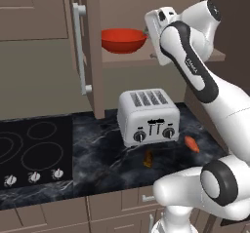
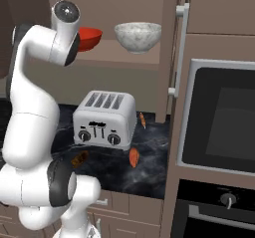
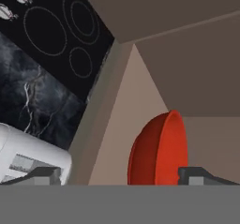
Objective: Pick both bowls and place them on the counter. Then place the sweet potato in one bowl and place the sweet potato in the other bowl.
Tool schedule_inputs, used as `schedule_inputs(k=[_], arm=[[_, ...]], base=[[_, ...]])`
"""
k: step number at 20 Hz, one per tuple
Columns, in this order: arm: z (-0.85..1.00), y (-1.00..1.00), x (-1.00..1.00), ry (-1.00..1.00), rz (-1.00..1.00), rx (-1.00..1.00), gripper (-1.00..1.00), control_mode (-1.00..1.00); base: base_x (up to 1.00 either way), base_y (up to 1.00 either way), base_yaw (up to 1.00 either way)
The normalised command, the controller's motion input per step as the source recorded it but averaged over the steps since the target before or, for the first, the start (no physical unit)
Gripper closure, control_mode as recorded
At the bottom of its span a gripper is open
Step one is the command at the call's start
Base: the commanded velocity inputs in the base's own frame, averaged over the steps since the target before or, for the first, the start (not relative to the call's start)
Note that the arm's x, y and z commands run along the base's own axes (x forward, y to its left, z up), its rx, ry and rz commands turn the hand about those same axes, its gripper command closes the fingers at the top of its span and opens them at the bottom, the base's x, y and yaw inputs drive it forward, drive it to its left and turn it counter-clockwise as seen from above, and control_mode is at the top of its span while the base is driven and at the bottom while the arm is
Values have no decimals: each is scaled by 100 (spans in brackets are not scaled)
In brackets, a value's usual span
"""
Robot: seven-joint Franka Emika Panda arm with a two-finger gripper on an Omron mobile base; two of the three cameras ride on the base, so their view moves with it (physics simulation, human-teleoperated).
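Note:
The glossy red bowl sits on the open cabinet's shelf above the toaster. It also shows in the right base view, with the grey-white marbled bowl to its right on the same shelf. My gripper is up at shelf height, right beside the red bowl's rim. In the hand view the gripper is open, its fingertips wide apart with the red bowl between them, nearer the right one. An orange sweet potato and a browner one lie on the black counter.
A silver toaster stands on the counter under the shelf. The cabinet door hangs open on the left. The black cooktop lies to the left. A wall oven fills the right side. A small orange piece lies beside the toaster.

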Motion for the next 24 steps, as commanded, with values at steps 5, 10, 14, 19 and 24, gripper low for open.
schedule_inputs(k=[5, 10, 14, 19, 24], arm=[[-4, 13, 26, -5, 6, 0, -100, -100], [-1, 16, 20, -3, 3, 0, -100, -100], [-2, 8, 16, 0, 0, 0, -100, -100], [-2, 1, 19, 0, 0, 0, -100, -100], [-6, 4, 29, 0, 0, 0, -100, -100]], base=[[0, 0, 0], [0, 0, 0], [0, 0, 0], [0, 0, 0], [0, 0, 0]])
